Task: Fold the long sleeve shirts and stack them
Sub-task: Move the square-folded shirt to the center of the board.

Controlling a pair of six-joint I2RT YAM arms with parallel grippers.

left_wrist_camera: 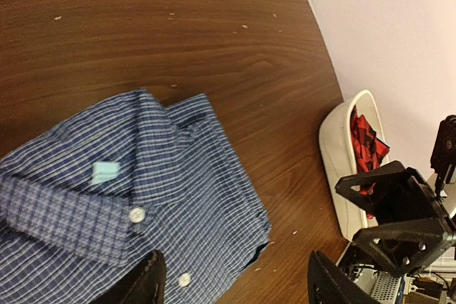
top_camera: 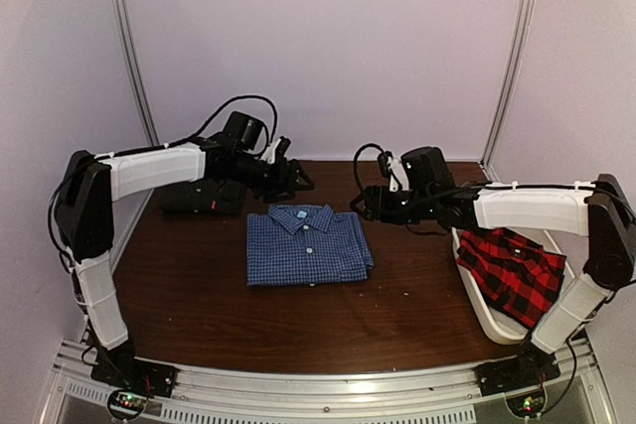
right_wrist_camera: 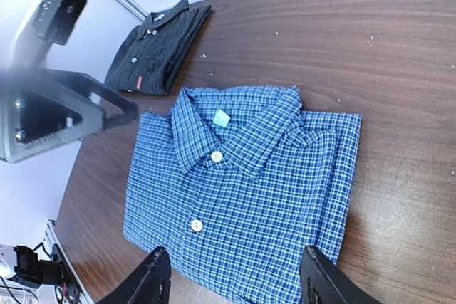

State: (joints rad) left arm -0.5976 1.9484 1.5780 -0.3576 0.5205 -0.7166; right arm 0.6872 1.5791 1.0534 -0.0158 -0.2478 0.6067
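Note:
The blue gingham shirt (top_camera: 306,245) lies folded flat in the middle of the table, collar toward the back; it also shows in the left wrist view (left_wrist_camera: 135,204) and the right wrist view (right_wrist_camera: 242,190). The dark charcoal shirt (top_camera: 204,196) lies folded at the back left, orange tag visible in the right wrist view (right_wrist_camera: 153,51). The red-and-black plaid shirt (top_camera: 509,270) hangs crumpled in the white tub (top_camera: 489,317) at the right. My left gripper (top_camera: 296,178) is open and empty above the back of the blue shirt. My right gripper (top_camera: 360,201) is open and empty just right of its collar.
The white tub stands at the table's right edge, also seen in the left wrist view (left_wrist_camera: 335,147). White enclosure walls surround the table on three sides. Bare brown wood (top_camera: 179,295) lies in front of and beside the blue shirt.

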